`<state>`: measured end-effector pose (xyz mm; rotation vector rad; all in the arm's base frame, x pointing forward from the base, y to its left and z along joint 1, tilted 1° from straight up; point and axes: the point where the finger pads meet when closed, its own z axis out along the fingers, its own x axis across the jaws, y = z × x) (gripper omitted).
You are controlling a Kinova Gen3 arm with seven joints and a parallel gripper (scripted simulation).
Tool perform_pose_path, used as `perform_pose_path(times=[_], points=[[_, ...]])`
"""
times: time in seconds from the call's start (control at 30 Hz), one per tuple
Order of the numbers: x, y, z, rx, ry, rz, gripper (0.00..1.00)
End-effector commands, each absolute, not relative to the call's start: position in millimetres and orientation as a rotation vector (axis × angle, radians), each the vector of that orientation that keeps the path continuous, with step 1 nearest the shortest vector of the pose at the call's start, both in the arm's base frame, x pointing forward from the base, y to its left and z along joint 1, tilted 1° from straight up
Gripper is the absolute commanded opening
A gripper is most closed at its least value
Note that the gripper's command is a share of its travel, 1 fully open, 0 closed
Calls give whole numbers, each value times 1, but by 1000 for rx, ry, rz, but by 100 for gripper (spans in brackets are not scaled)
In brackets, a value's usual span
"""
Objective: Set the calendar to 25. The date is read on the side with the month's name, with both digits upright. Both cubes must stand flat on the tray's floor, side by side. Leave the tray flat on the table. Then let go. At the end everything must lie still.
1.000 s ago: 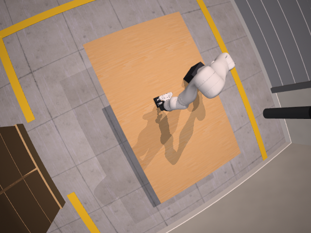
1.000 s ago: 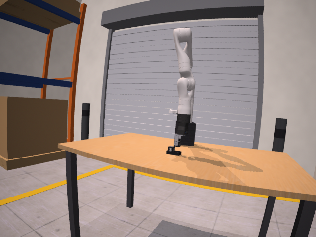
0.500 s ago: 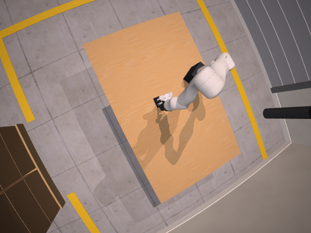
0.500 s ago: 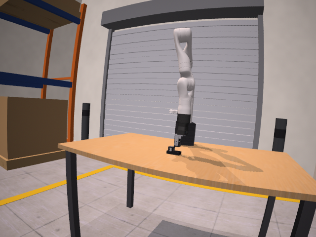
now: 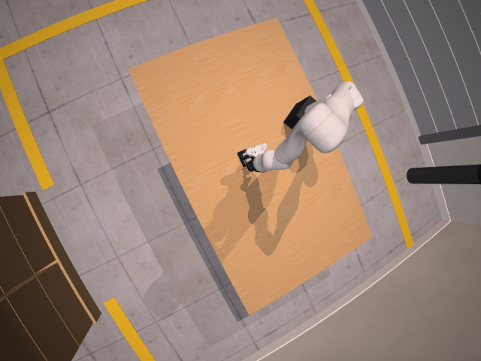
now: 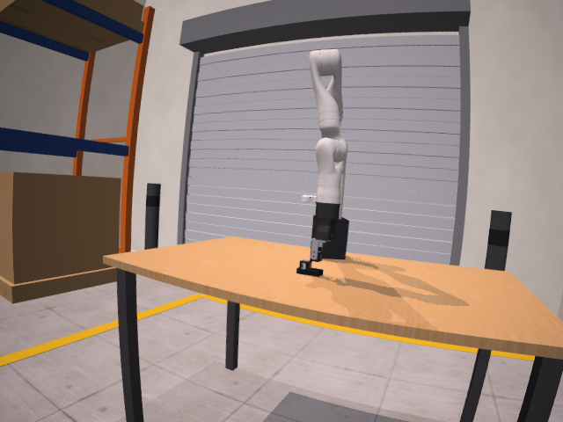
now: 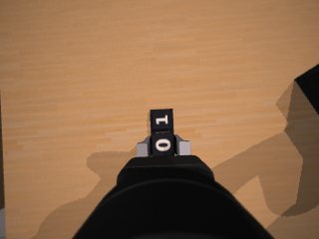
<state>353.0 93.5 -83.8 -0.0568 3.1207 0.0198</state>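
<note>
My gripper (image 7: pixel 162 141) is shut on a black date cube (image 7: pixel 162 134). In the wrist view its face toward me shows a white 0 and the second cube beyond it shows a 1. In the exterior view the gripper (image 6: pixel 317 257) points straight down over the right part of the small black tray (image 6: pixel 310 271), which lies flat on the table. I cannot tell whether the held cube touches the tray. A second black cube (image 6: pixel 303 264) stands in the tray's left part; its white digit is too small to read in this view. From above, gripper and tray (image 5: pixel 242 159) overlap. The wrist view does not show the tray.
The arm's black base (image 6: pixel 337 239) stands just behind the tray and also shows from above (image 5: pixel 299 111). The wooden table reaches well past the tray on all sides. A shelf with a brown box (image 6: pixel 54 227) stands off the table to the left.
</note>
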Motion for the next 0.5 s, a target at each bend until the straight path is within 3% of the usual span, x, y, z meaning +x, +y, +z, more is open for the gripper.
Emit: perform_pose_path(times=[0.0, 0.47], points=[[354, 94, -83, -57, 3119, 20, 60], [354, 94, -85, -57, 3119, 20, 60]])
